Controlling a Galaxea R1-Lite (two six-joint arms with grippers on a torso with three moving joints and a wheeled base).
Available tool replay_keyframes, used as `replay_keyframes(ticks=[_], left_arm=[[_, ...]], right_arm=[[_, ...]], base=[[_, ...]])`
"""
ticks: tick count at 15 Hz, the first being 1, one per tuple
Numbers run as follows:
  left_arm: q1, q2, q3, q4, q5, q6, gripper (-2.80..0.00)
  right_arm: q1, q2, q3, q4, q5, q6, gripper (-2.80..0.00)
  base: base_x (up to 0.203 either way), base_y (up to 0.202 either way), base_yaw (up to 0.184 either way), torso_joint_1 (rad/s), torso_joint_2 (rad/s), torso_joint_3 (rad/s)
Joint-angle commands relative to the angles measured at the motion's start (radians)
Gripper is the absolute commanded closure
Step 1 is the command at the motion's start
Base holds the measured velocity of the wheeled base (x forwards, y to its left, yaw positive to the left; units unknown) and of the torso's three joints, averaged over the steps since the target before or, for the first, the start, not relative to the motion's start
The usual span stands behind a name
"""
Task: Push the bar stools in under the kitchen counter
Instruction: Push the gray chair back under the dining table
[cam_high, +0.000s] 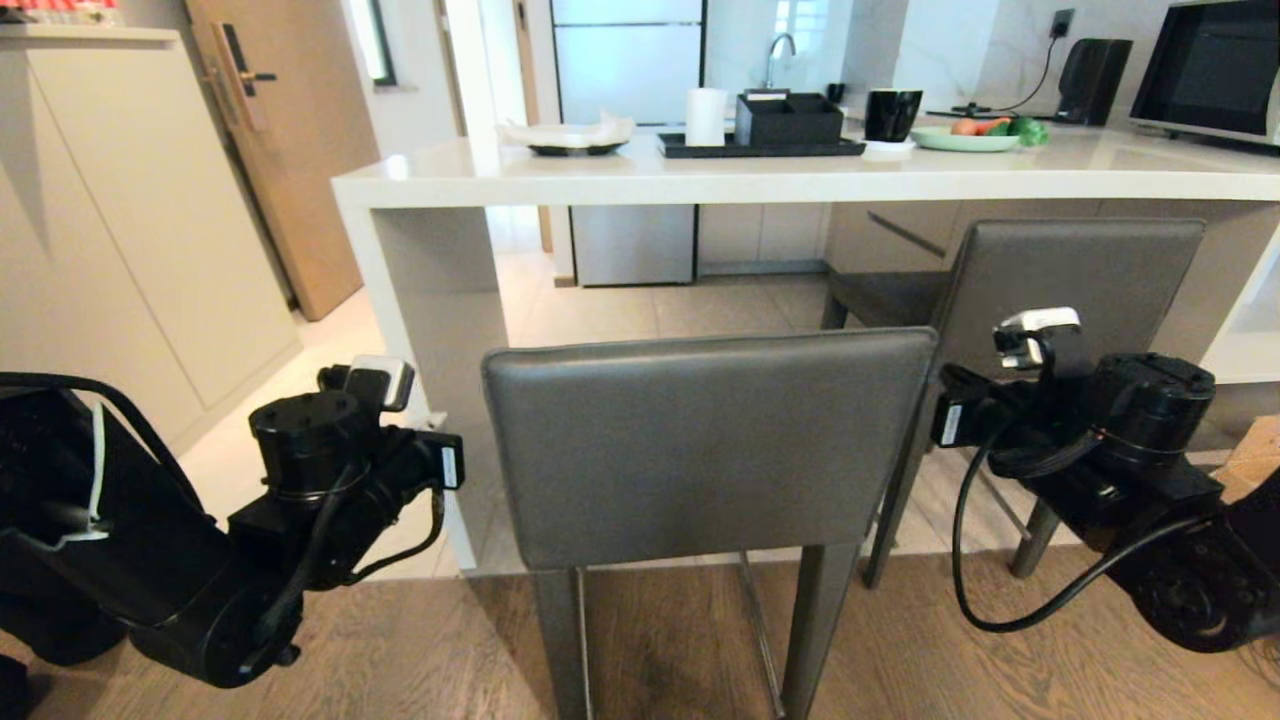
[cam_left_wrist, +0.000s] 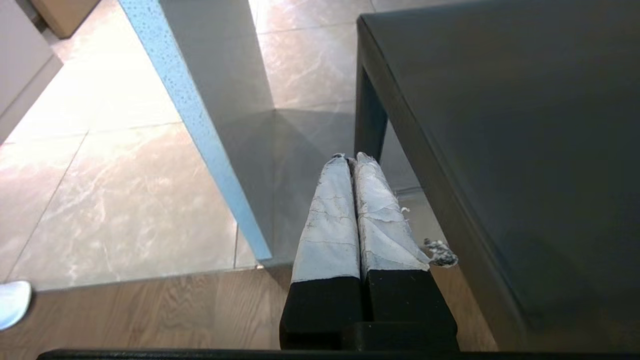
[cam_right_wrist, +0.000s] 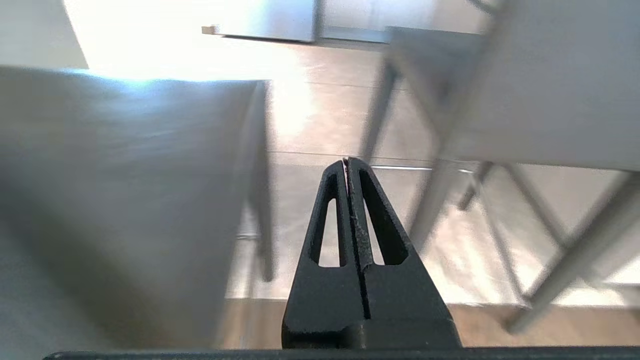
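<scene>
One bar stool (cam_high: 700, 440) stands right in front of me, its dark grey backrest facing me, outside the kitchen counter (cam_high: 700, 175). The other bar stool (cam_high: 1080, 280) is to its right, its seat partly under the white top. My left arm (cam_high: 300, 470) is just left of the near backrest. The left gripper (cam_left_wrist: 352, 157) is shut and empty, between the counter's grey side panel (cam_left_wrist: 225, 100) and the stool's seat (cam_left_wrist: 500, 125). My right arm (cam_high: 1100, 430) is at the backrest's right edge. The right gripper (cam_right_wrist: 346, 161) is shut and empty between both stools.
A black tray (cam_high: 760, 148), a black mug (cam_high: 892, 113), a plate of vegetables (cam_high: 965, 140) and a microwave (cam_high: 1215, 70) sit on the counter. A white cabinet (cam_high: 120, 230) and a wooden door (cam_high: 290, 130) stand at the left. Wood floor meets tile under the counter.
</scene>
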Motion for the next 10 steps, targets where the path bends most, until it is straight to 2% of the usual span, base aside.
replay_keyframes(ticks=[1,6,10], left_arm=[[-0.005,-0.043,0.018,-0.007,0.002,0.001,0.00],[-0.104,-0.034,-0.008,-0.005,0.057,-0.001,0.00],[-0.144,-0.021,-0.010,-0.004,0.077,-0.002,0.00]], right_arm=[[-0.038,-0.013,0.002,-0.008,0.012,0.000,0.00],[0.021,0.028,-0.025,-0.009,0.013,0.001,0.00],[0.091,0.062,-0.052,-0.008,0.006,0.000,0.00]], base=[[0.000,0.000,0.000,0.000,0.00,0.000],[0.000,0.000,0.000,0.000,0.00,0.000],[0.000,0.000,0.000,0.000,0.00,0.000]])
